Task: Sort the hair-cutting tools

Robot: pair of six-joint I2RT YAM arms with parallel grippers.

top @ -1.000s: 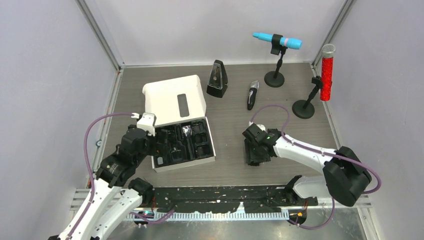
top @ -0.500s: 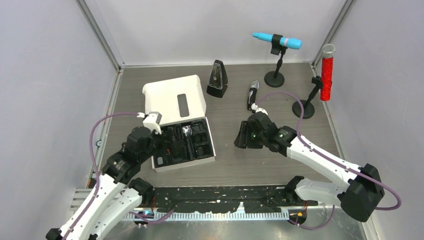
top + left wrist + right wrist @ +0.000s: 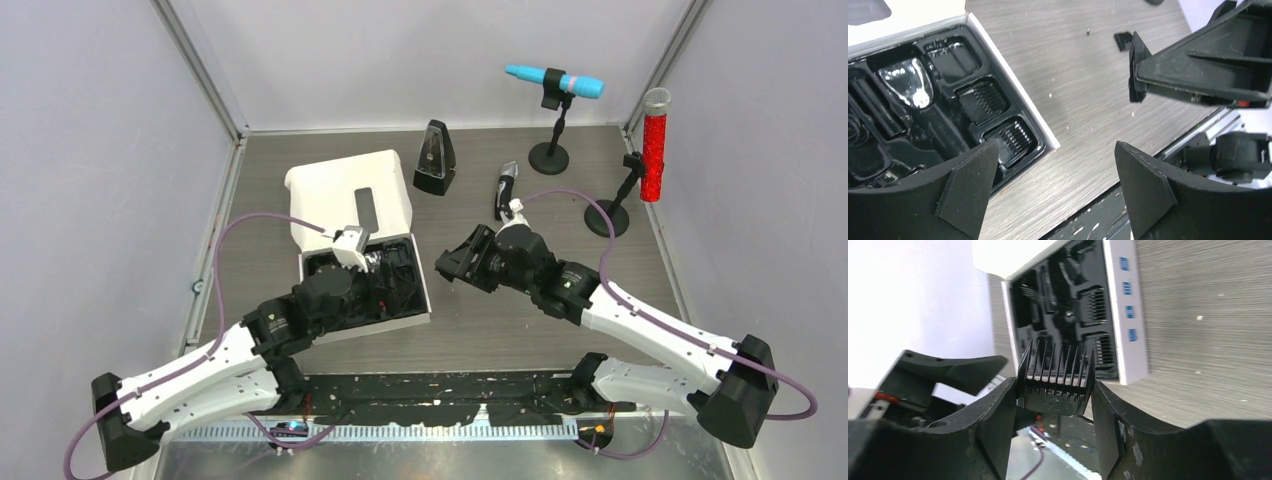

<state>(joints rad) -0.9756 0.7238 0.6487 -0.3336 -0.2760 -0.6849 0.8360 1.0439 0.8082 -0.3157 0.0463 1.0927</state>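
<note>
From above, the left gripper (image 3: 372, 262) hangs over the black tray of the white box (image 3: 372, 328), whose lid (image 3: 350, 195) lies folded back behind it; the right gripper (image 3: 452, 266) sits just off the box's right edge, a narrow strip of bare table (image 3: 470, 320) between them; the clipper (image 3: 505, 190) lies well back, between the metronome (image 3: 434, 158) and the microphone stands, with open table in front.

At the left wrist, the left gripper (image 3: 1048, 190) stands wide apart with nothing between its fingers (image 3: 968, 187); below it the box's right rim (image 3: 1013, 95), two seated guards (image 3: 985, 97) in the tray's compartments, then clear wood grain toward the right gripper (image 3: 1198, 65).

At the right wrist, the right gripper (image 3: 1053, 390) is clamped on a black comb guard (image 3: 1055, 382), teeth pointing away; it is held above the table, just outside the box's white wall (image 3: 1128, 315).
</note>
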